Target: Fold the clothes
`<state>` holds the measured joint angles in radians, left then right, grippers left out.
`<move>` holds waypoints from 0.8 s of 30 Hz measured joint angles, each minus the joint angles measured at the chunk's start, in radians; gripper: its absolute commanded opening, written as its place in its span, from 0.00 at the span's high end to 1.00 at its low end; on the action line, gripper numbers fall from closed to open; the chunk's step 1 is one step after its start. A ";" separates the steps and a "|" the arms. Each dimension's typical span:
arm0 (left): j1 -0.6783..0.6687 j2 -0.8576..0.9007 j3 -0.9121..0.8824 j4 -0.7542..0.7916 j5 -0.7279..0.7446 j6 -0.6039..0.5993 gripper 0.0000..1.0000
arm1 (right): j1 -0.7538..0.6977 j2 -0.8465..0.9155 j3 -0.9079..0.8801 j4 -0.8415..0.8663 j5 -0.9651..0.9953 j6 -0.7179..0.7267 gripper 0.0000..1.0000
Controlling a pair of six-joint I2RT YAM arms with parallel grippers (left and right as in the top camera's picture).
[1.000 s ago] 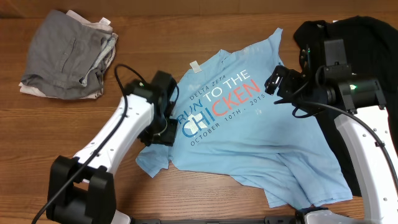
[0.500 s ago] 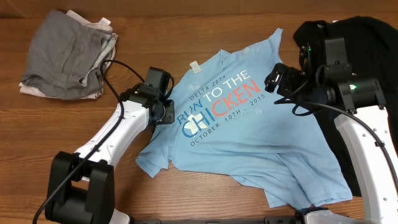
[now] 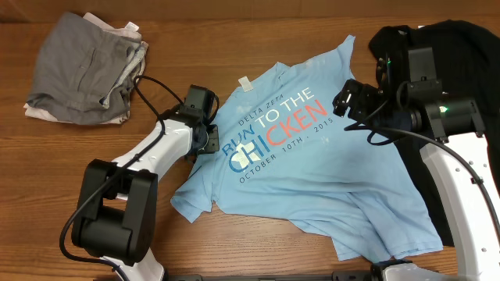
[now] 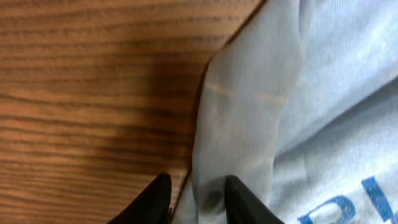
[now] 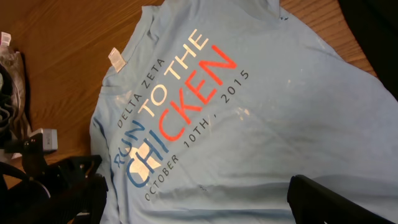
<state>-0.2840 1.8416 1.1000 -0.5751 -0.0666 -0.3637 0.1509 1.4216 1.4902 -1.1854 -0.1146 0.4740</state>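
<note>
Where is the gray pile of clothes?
In the overhead view, the gray pile lies top left on the table, left of the blue T-shirt.

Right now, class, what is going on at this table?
Two robot arms are working on a light blue cotton T-shirt, spread crumpled and lettering-up on the wooden table. The left gripper straddles the shirt's left edge; whether it is pinched yet is unclear. The right gripper hovers open above the shirt's right side. No fold is made.

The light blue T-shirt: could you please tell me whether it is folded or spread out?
Spread out. The T-shirt lies open and rumpled on the table, its whole print facing up, no fold made.
</note>
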 measured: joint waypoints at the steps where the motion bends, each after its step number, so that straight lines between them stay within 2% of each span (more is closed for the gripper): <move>1: 0.002 0.000 0.000 0.008 -0.002 0.000 0.69 | 0.000 0.000 0.000 0.000 0.000 0.000 0.04; 12: 0.003 0.008 0.000 0.039 0.014 0.000 0.76 | 0.000 0.000 0.000 0.005 0.000 0.000 0.04; 15: 0.003 0.028 0.000 0.039 0.024 0.000 0.83 | 0.000 0.000 0.000 0.004 0.000 0.000 0.05; 19: 0.003 0.029 0.001 0.042 0.029 0.003 0.96 | 0.000 0.000 0.000 0.005 0.000 0.001 0.08; 24: 0.019 0.034 0.032 -0.044 0.012 0.003 0.96 | 0.000 0.000 0.000 0.005 0.000 0.000 0.08</move>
<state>-0.2649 1.8751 1.1324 -0.6193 -0.0544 -0.3603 0.1509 1.4216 1.4902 -1.1809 -0.1146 0.4740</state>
